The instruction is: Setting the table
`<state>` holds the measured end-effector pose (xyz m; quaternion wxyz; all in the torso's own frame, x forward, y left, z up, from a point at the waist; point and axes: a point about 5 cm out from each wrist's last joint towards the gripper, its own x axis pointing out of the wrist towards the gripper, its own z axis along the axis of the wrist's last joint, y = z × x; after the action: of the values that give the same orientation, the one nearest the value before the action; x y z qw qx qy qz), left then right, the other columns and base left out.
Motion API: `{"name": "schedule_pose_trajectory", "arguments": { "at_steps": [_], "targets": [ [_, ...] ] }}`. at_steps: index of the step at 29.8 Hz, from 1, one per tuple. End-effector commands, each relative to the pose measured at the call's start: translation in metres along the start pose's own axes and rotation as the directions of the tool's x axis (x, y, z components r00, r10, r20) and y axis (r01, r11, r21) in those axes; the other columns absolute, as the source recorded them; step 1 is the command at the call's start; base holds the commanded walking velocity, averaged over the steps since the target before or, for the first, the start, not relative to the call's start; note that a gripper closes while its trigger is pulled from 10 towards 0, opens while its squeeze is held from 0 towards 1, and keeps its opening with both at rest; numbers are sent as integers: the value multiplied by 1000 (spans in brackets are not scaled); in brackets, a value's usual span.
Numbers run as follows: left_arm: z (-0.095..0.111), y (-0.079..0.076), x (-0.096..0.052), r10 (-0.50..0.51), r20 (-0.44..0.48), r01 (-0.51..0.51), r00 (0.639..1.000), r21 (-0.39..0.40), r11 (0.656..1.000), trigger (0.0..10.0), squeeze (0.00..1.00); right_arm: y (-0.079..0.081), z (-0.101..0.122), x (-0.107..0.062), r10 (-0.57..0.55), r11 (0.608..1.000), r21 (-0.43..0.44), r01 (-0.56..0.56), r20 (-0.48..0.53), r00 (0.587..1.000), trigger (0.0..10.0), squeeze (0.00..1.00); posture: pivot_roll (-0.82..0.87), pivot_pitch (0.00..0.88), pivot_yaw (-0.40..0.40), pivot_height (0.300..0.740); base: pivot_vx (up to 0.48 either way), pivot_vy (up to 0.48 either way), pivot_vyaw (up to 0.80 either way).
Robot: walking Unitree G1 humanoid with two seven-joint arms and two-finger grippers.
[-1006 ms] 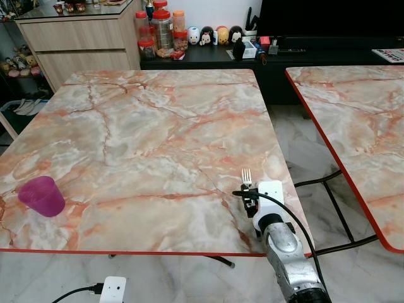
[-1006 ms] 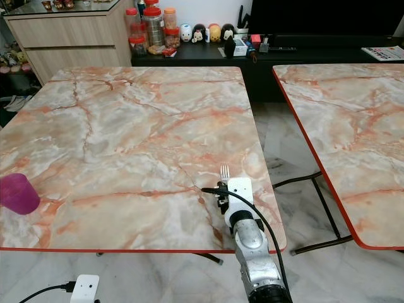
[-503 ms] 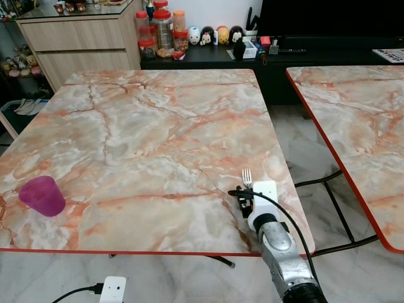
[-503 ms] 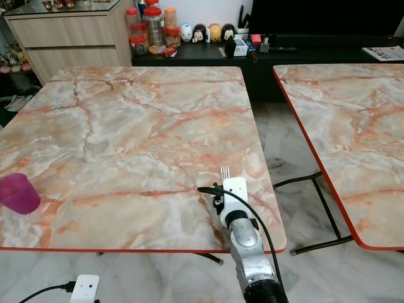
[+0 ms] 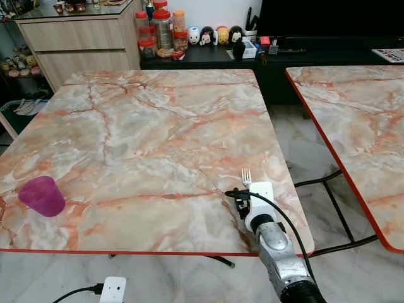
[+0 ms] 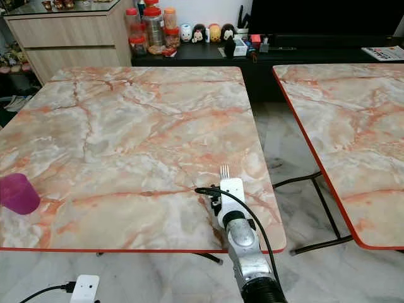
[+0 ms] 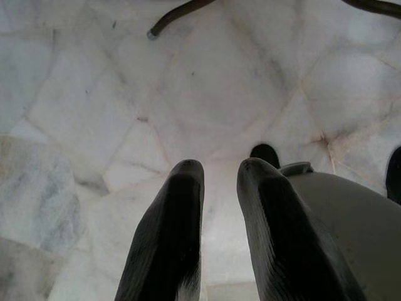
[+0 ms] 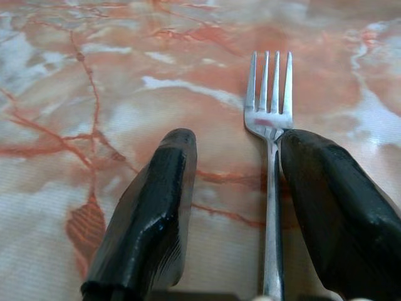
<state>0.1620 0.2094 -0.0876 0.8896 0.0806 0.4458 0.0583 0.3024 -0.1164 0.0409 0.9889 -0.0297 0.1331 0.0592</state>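
A silver fork (image 8: 269, 119) lies on the marble table (image 5: 158, 126) near its front right corner, tines pointing away from me. My right gripper (image 8: 235, 141) is low over the table and open, its fingers either side of the fork's handle. The handle runs close along one finger (image 8: 326, 188); whether they touch I cannot tell. From the head views the fork tines (image 5: 246, 175) stick out just past the right wrist. A purple cup (image 5: 41, 196) stands upright at the table's front left. My left gripper (image 7: 219, 169) hangs idle over the floor, open by a narrow gap, holding nothing.
A second marble table (image 5: 353, 113) stands to the right, across a gap of tiled floor. Behind the tables are a wooden cabinet (image 5: 76, 38) and a dark low shelf with jars (image 5: 163, 31) and small figures. The white top of my left gripper shows over the floor in front.
My right arm has shifted a little to the left over the table's front right corner. The fork has stayed where it lay.
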Motion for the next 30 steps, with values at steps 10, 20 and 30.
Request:
{"name": "schedule_pose_trajectory", "arguments": {
  "at_steps": [10,20,30],
  "targets": [
    [-5,1,-1,-7,-25,7,1000,1,1000,10000,0,-5,0,-1,-69,998,16,69,7,998,10000,0,2,58,15,740,0,0,0],
    [-4,0,-1,-9,-27,9,1000,3,1000,10000,0,-4,-5,-2,-63,998,19,63,-15,998,10000,0,4,57,16,740,0,0,0],
    [-6,1,-1,-11,-35,11,999,8,1000,10000,0,-3,-19,-3,-81,996,30,85,-113,990,10000,0,7,60,19,740,0,0,0]
  ]
}}
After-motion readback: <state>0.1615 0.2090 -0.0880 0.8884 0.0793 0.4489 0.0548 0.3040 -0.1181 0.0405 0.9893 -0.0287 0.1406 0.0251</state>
